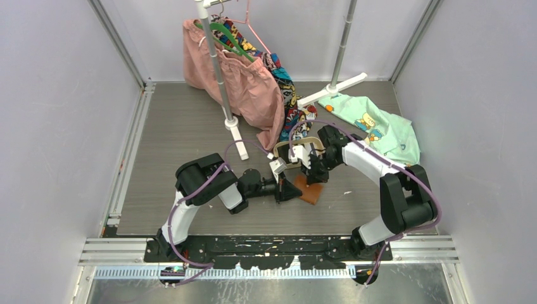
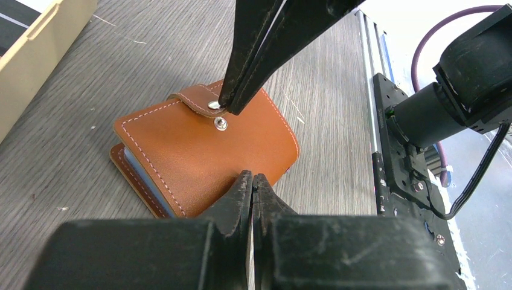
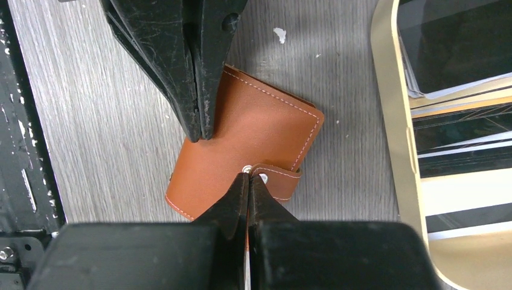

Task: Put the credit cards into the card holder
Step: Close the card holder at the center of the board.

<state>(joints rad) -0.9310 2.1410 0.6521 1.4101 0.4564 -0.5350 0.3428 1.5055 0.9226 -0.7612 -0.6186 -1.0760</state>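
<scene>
The grey tabletop has both arms bent in toward its middle. Off to one side sits the beige tray with the credit cards stacked in it, mostly dark and close to both claws.

Just beside the tray, the card holder lies flat and folded. Its strap is curled over the front, and the strap's cap looks to sit just off the stud, so it's probably unsnapped.

The left claw is pinched shut, tips down on 1 edge of the holder. The right claw is also pinched shut, its point right at the strap's snap on the opposite edge. Can't tell if it actually nips the strap or just touches it.

The step looks like getting the cover open. The left claw should pin the body flat while the right hooks under the strap and peels it up slowly, so the leather doesn't skate.
</scene>
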